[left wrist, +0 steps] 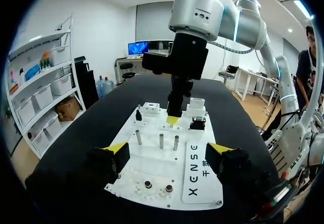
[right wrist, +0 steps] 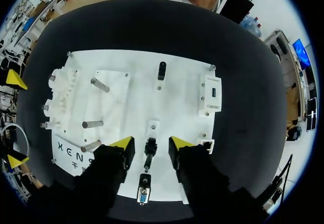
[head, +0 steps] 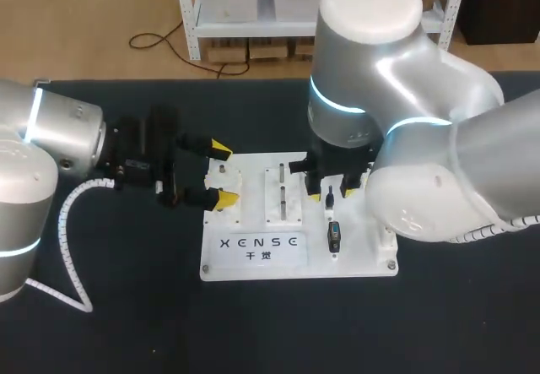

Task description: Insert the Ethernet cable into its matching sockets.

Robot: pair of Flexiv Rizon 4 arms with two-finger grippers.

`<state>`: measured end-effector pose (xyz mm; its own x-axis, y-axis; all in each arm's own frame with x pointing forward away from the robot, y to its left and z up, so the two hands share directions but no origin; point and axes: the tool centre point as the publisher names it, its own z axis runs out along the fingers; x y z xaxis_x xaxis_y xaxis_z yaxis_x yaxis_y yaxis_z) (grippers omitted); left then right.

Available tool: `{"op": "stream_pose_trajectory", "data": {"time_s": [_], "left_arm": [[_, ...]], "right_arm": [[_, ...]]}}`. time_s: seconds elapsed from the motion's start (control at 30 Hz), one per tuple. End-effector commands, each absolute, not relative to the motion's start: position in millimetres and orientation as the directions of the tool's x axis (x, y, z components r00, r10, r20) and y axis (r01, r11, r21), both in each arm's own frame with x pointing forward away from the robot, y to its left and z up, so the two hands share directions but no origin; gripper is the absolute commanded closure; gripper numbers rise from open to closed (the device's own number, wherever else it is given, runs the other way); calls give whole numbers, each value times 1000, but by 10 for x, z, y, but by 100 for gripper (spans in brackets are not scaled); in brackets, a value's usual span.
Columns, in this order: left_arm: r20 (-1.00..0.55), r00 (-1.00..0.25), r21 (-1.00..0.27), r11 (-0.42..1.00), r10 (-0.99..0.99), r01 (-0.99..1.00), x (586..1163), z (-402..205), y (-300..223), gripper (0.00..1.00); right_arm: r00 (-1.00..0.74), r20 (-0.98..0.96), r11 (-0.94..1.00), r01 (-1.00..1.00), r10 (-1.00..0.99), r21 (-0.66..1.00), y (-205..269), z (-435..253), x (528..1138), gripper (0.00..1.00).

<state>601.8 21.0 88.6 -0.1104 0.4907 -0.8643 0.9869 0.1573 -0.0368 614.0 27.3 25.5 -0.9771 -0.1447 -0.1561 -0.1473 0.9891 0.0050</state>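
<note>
A short black cable plug (right wrist: pixel 150 147) stands on the white board (right wrist: pixel 136 97), with a silver-ended connector (right wrist: pixel 144 194) just in front of it. My right gripper (right wrist: pixel 152 144) points down over this plug, one yellow-tipped finger on each side and a gap on both sides; it is half open and closing. From overhead the same gripper (head: pixel 329 194) hangs over the board's right half, above the black connector (head: pixel 334 237). A small square socket (right wrist: pixel 208 143) sits beside the right finger. My left gripper (head: pixel 222 173) is open at the board's left edge, holding nothing, and looks across the board (left wrist: pixel 152 163).
Three metal pegs (right wrist: pixel 92 124) stand upright in the board's middle. A white block with a port (right wrist: pixel 211 95) and a small black upright part (right wrist: pixel 161 71) lie ahead of the right gripper. A ribbed white fixture (right wrist: pixel 59 95) lines the board's left edge. Dark tabletop (head: pixel 126 306) surrounds the board.
</note>
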Motion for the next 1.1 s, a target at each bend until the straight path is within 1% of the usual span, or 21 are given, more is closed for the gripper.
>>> {"op": "stream_pose_trajectory", "data": {"time_s": [0.03,0.23,0.3,0.33,0.37,0.4,0.73,1.1], "left_arm": [[-867,-108,-33,159,486,987,6009,872,216,0],[-867,-108,-33,159,486,987,6009,872,216,0],[-867,-108,-33,159,486,987,6009,872,216,0],[-867,-108,-33,159,486,987,6009,872,216,0],[-867,-108,-33,159,486,987,6009,872,216,0],[-867,-108,-33,159,486,987,6009,872,216,0],[-867,-108,-33,159,486,987,6009,872,216,0],[-867,-108,-33,159,486,987,6009,872,216,0]], "right_arm": [[-979,-145,990,-142,-139,7,285,236,6150,61],[-981,-140,990,-140,-137,6,287,215,6139,58],[-981,-139,990,-139,-137,5,286,208,6137,60],[-981,-138,990,-139,-137,5,284,203,6136,67],[-981,-138,990,-139,-137,4,283,200,6137,82],[-981,-138,990,-139,-137,4,283,193,6138,100],[-977,-144,988,-157,-155,7,285,242,6138,100],[-976,-172,990,-137,-131,22,126,595,6220,100]]}}
